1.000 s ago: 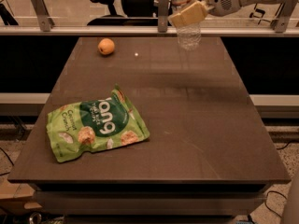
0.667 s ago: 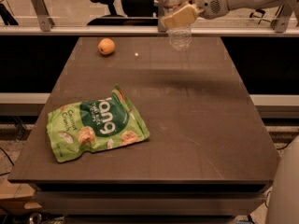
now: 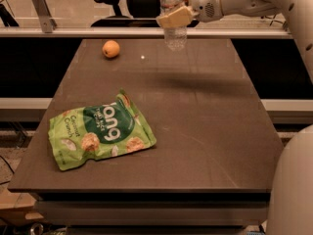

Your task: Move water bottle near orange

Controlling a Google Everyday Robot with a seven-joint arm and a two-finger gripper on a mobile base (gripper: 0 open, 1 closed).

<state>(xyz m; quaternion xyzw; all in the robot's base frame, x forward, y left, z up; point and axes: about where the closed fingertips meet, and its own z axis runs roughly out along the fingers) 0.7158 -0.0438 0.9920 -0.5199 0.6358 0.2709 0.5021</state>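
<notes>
Right, camera view, and it's the only one you've got. The gripper (image 3: pixel 177 9) sits high at the far edge of the table (image 3: pixel 205 121), right of centre, on the end of a smooth white arm (image 3: pixel 234 1) reaching in from the upper right. Its fingers (image 3: pixel 172 17) are clamped across the middle of the water bottle (image 3: pixel 175 37), and one flat tan pad lies slantwise over the front of it. The bottle is upright, clear and ribbed, and it hangs above the tabletop rather than standing on it. You can see a soft dark shadow band on the wood-brown surface below and a little nearer to you.

Over to the left on that same far strip is the orange (image 3: pixel 111 48), small, round and matte, sitting on the table well apart from the bottle. A tiny white speck (image 3: pixel 142 57) lies between the two.

Nearer you on the left lies the green snack bag (image 3: pixel 101 131), glossy, crinkled, flat on its back and turned at an angle, close to the table's left edge. It's well apart from both the fruit and the bottle.

The tabletop is flat, dull and lightly scuffed, with straight edges. Between the bottle and the orange the far strip holds only that speck. Behind the far edge runs a pale rail (image 3: pixel 73 32), and a rounded white body panel (image 3: pixel 293 180) fills your lower right corner.
</notes>
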